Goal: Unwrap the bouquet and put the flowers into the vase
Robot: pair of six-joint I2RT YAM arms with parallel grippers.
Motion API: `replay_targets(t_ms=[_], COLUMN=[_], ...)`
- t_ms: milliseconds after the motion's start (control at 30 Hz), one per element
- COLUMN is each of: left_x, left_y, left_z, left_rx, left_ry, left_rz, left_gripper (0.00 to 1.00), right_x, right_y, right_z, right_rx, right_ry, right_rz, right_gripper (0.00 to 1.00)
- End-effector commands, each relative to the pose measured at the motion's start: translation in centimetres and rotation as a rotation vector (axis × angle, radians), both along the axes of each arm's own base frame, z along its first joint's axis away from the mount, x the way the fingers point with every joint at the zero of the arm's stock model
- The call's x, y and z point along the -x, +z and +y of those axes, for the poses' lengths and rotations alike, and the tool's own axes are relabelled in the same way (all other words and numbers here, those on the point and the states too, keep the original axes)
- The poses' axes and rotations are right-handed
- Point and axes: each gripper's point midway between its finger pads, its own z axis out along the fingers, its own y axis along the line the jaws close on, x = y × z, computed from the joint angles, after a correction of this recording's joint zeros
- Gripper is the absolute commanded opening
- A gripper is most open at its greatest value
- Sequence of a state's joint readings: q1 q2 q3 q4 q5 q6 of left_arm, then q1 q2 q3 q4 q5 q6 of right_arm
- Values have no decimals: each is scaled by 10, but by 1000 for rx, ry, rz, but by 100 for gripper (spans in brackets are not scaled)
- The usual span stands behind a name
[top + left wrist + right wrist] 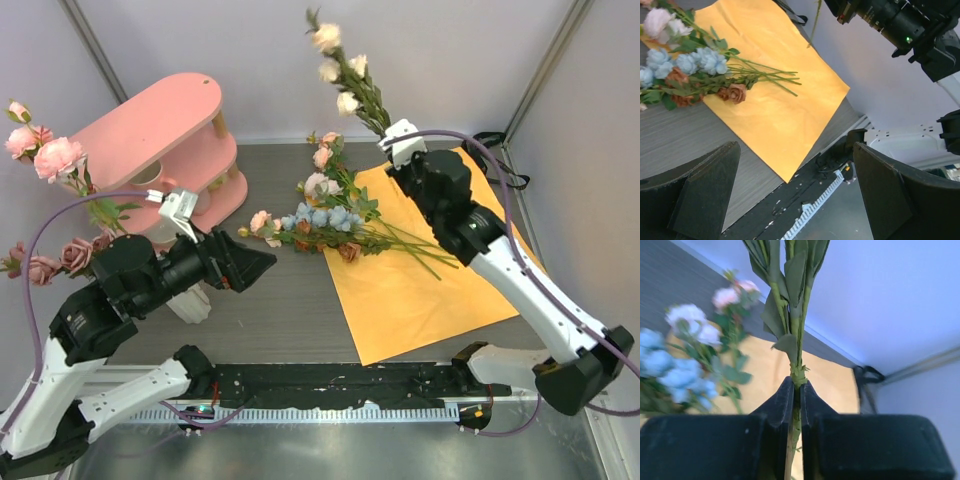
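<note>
As right gripper (795,390) clamps one stem (796,360), one sheet (430,260)

One orange sheet (430,290) on the right, one pink shelf (150,125) far left, one vase (192,305) near left, one black ribbon (497,147) far right. One raised stem (366,96) carries four cream blooms (327,38) — the flowers (330,225) heaped mid-table are too tangled to count. Two arms: left arm (120,280), right arm (500,262).

Left gripper (258,268) points toward 3 o'clock, jaws spread wide. Right gripper (398,138), raised toward 11 o'clock, pinches a flower stem (798,371).
</note>
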State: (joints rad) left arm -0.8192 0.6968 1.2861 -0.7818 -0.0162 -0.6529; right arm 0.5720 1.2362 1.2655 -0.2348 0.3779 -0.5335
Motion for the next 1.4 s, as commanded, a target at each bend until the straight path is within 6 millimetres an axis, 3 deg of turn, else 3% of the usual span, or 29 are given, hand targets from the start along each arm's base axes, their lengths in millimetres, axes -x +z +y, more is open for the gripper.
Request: replay_targets(t_ms=[0,33,100,133,167,200,233,267,500,633,900,1067,1100,1167,1200,1233,1267,1367], left_x=[0,0,0,-4,-5,-7,-10,-12,-29,-39,-37,-33,-30,-28,-27,-26,-24,-17], left_y=[32,35,46,45,50,51,51,56,58,49,72,79,80,80,80,78,79,79], left_z=[-33,-38,-46,-52,-54,-57,-61,-62,-79,-79,-78,-74,-73,-69,-67,-62,-57,-32], left_rx=[130,143,184,185,198,201,198,204,193,136,202,203,202,185,173,140,125,-7], left_ry=[-117,-132,-158,-162,-166,-171,-173,-172,-161,-121,-128,-135,-145,-141,-141,-134,-128,-109], left_rz=[-45,-46,-53,-47,-54,-50,-47,-53,-34,-12,-68,-98,-104,-105,-107,-115,-125,-201], left_gripper=[100,100,100,100,100,100,100,100,98,89,65,34,21,12,0,0,0,0], right_x=[50,68,99,117,127,139,150,162,213,221,228,239,240,238,237,234,230,212], right_y=[11,5,26,15,33,35,25,33,31,35,21,14,16,14,16,14,15,11], right_z=[73,84,113,120,127,131,137,143,170,175,190,204,206,211,213,214,214,207], right_rx=[-483,-544,-718,-836,-900,-939,-1000,-1013,-968,-980,-922,-896,-896,-896,-898,-901,-911,-893], right_ry=[352,437,650,699,793,851,885,952,1096,1106,1125,1153,1154,1143,1141,1117,1091,979], right_rz=[123,159,170,257,210,228,307,289,319,314,353,384,381,385,382,386,389,352], right_gripper=[1,1,1,1,1,1,1,1,1,1,1,1,1,1,3,10,36,59])
